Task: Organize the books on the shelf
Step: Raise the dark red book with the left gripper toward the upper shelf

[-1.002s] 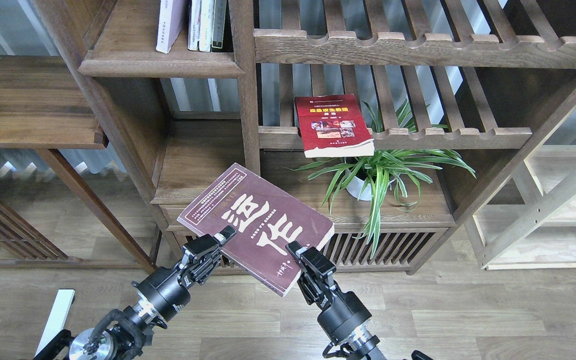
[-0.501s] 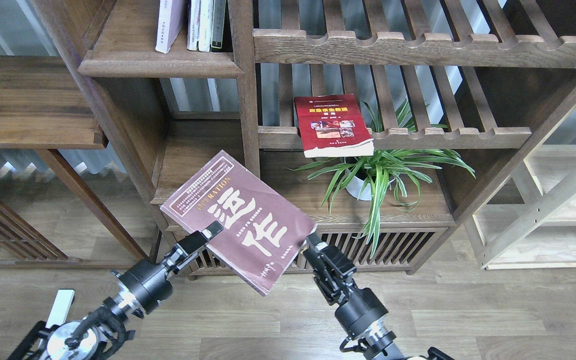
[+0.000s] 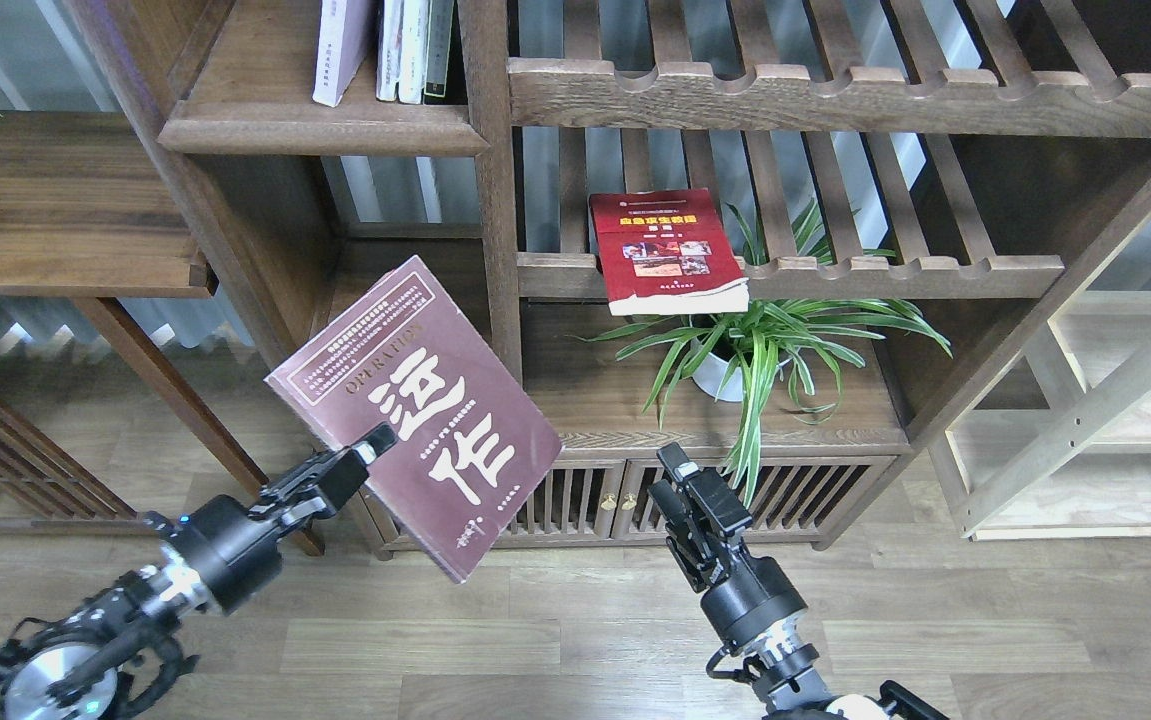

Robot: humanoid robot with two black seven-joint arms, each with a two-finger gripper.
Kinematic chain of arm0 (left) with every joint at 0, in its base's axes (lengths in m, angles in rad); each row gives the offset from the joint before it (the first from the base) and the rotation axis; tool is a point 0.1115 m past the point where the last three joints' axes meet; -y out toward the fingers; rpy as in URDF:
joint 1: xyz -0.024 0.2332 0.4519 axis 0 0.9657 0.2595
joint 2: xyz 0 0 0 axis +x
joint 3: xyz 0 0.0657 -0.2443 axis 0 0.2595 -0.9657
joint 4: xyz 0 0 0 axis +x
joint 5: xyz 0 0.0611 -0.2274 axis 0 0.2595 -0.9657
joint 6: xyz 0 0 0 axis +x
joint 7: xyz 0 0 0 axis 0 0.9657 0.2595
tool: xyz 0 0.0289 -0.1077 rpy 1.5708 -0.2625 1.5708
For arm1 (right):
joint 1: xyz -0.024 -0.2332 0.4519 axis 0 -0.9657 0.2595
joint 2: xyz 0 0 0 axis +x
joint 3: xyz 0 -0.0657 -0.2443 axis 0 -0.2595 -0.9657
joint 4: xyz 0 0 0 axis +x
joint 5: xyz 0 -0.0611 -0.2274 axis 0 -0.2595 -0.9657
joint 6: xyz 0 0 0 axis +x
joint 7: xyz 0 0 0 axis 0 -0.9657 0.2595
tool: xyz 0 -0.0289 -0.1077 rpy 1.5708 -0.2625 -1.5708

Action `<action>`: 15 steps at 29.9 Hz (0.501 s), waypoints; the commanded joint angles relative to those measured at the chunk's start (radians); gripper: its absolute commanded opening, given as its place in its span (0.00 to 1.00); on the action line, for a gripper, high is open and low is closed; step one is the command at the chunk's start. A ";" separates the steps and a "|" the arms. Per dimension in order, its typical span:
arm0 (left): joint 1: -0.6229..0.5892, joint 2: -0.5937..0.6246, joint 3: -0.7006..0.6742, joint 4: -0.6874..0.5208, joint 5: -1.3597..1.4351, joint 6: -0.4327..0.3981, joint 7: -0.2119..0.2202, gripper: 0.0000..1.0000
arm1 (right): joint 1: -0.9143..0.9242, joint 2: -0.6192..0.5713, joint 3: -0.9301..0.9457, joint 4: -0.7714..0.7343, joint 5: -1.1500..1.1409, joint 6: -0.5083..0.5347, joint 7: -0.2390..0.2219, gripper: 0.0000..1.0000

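Your left hand [image 3: 367,462] alone now clamps the maroon book [image 3: 415,415] at its lower left edge; the book has swung up and leftward since a second ago, cover facing you, tilted, in the air before the dark shelf's [image 3: 325,125] lower compartment. Your right hand [image 3: 680,485] has let go and dropped back, well apart from the book, fingers parted and empty. The red book [image 3: 665,250] is unmoved, overhanging the slatted rack's front rail. The lavender book [image 3: 340,50] stands on the plank shelf.
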 commanded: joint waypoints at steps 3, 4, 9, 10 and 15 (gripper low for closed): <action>0.008 0.125 -0.020 -0.066 0.001 0.000 0.000 0.00 | 0.007 0.001 0.005 -0.007 0.004 0.000 0.002 0.74; 0.008 0.138 -0.025 -0.073 0.001 0.000 0.000 0.00 | 0.008 0.001 0.006 -0.009 0.004 0.000 0.002 0.74; 0.007 0.190 -0.080 -0.131 0.001 0.000 0.000 0.00 | 0.015 0.001 0.018 -0.010 0.004 0.000 0.002 0.74; 0.007 0.201 -0.094 -0.145 0.002 0.000 0.000 0.00 | 0.017 0.003 0.023 -0.010 0.004 0.000 0.002 0.74; -0.009 0.224 -0.163 -0.194 0.042 0.000 0.000 0.00 | 0.032 0.004 0.026 -0.023 0.005 0.000 0.002 0.74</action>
